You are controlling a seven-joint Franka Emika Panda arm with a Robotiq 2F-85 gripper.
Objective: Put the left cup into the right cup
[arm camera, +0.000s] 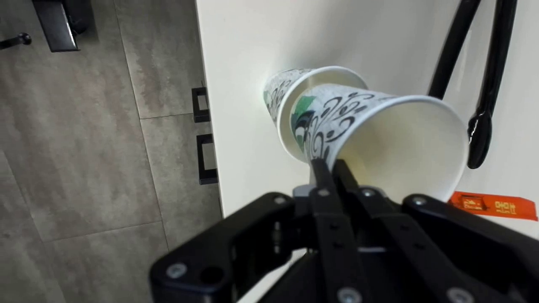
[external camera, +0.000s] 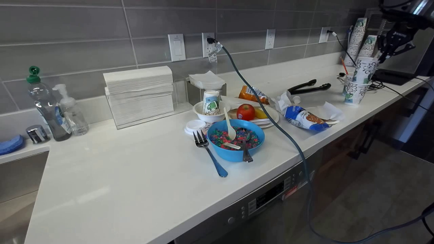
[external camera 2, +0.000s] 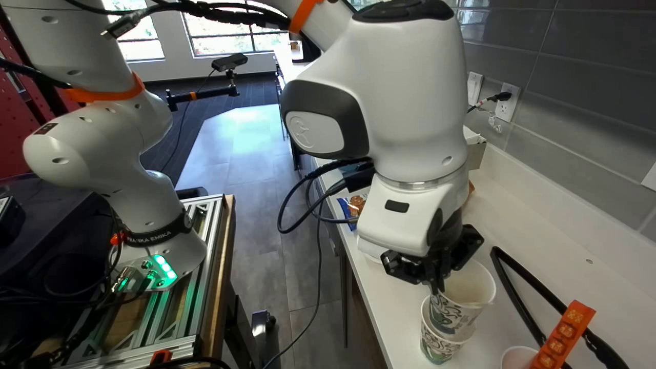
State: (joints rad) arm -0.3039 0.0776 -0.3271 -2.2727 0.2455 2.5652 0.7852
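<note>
The left cup [external camera: 366,69] is white and tapered with dark swirls and a green leaf. It is held tilted, and its base is at the mouth of the right cup [external camera: 356,93], a similar white cup upright on the counter. In the wrist view the left cup [arm camera: 332,113] has its base within the rim of the right cup [arm camera: 281,94]. My gripper [arm camera: 334,166] is shut on the left cup's rim, one finger outside and one inside the wall. An exterior view also shows the gripper [external camera 2: 437,287], left cup [external camera 2: 451,315] and right cup [external camera 2: 436,344].
Black tongs [external camera 2: 517,297] lie near the cups. A small cup [external camera 2: 516,357] with an orange packet [external camera 2: 564,335] stands beside them. Stacked cups [external camera: 356,40] stand behind. The counter's front edge [arm camera: 206,75] is close to the right cup. A snack bag [external camera: 303,118] lies farther along.
</note>
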